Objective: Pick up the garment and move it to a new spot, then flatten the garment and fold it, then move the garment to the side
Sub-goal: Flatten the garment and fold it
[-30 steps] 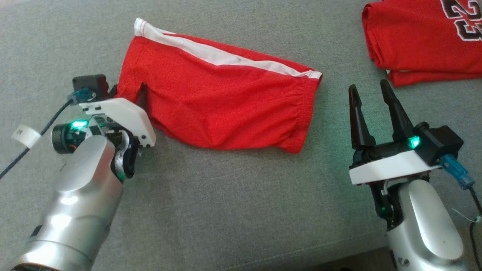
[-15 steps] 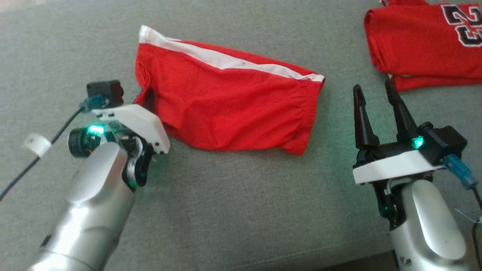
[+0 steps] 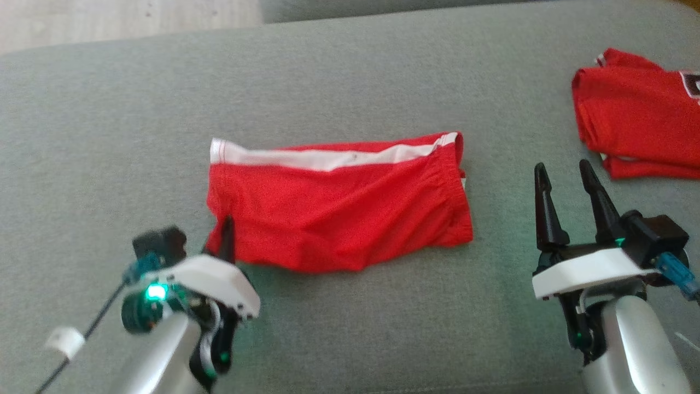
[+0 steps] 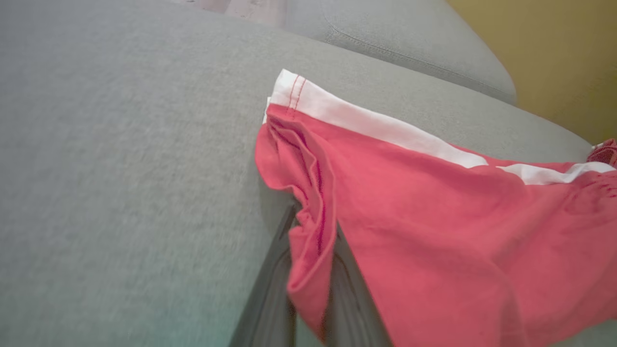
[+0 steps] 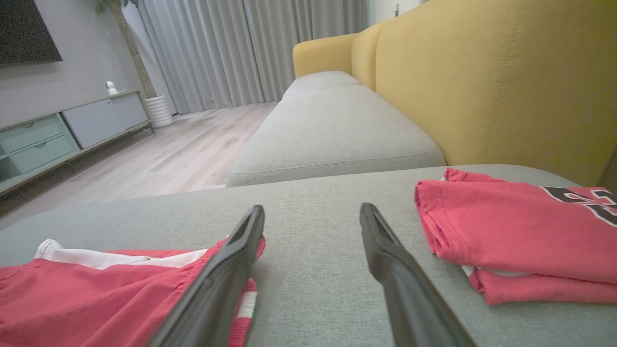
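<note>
The garment [image 3: 339,213], red shorts with a white side stripe, lies mostly flat across the middle of the grey sofa cushion [image 3: 350,71]. My left gripper [image 3: 226,232] is shut on its near left corner. In the left wrist view the red hem [image 4: 308,241] is bunched and pinched between the two dark fingers of the left gripper [image 4: 313,226]. My right gripper [image 3: 562,169] stands open to the right of the shorts, above the cushion, with nothing between its fingers. In the right wrist view the right gripper [image 5: 312,209] has the garment [image 5: 96,289] beside its left finger.
A folded red jersey [image 3: 634,115] with black lettering lies at the far right of the cushion, also in the right wrist view [image 5: 511,226]. A yellow sofa back [image 5: 482,86] rises behind it. Wooden floor [image 3: 126,22] lies beyond the cushion's far edge.
My left gripper has shut on the garment's corner and drawn it nearer, turning the shorts more level. The head camera has shifted too. The right gripper stays open.
</note>
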Controlling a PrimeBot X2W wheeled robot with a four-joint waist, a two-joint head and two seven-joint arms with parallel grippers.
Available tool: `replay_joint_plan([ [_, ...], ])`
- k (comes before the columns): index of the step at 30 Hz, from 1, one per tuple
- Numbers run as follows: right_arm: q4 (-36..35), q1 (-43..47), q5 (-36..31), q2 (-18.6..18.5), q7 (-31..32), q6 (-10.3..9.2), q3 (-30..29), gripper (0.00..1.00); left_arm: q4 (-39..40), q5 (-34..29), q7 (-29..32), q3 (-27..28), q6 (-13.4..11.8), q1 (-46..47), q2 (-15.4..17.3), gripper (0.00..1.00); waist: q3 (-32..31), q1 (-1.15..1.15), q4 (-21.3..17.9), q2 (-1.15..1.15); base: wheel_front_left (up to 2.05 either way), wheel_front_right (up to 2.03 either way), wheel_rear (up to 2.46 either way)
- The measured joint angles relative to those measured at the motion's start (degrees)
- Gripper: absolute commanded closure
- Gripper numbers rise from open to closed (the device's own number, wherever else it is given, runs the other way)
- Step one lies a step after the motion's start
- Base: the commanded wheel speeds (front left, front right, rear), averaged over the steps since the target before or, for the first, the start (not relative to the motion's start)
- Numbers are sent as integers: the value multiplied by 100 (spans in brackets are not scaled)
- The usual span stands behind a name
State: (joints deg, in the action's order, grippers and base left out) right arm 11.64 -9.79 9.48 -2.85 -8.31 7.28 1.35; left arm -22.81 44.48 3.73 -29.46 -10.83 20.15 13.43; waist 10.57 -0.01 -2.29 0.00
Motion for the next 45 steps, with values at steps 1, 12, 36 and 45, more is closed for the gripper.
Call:
replay_joint_plan([
  [1,-11,35,0,0,20,1,-20,0,104,12,-31,0,-53,-149,-4,100,-42,0,49,0,0,0,0],
  [12,-197,234,-4,8,248,1,-42,0,485,172,-560,138,-328,-812,-163,42,-256,0,205,0,0,0,0],
  [36,-3,826,211,13,433,1,-58,0,1360,-620,-1750,333,-514,-1990,331,0,-973,0,429,0,0,0,0],
  [45,269,618,212,14,769,1,174,0,1433,-684,-1753,341,-533,-2014,321,0,-993,0,579,0,0,0,0],
])
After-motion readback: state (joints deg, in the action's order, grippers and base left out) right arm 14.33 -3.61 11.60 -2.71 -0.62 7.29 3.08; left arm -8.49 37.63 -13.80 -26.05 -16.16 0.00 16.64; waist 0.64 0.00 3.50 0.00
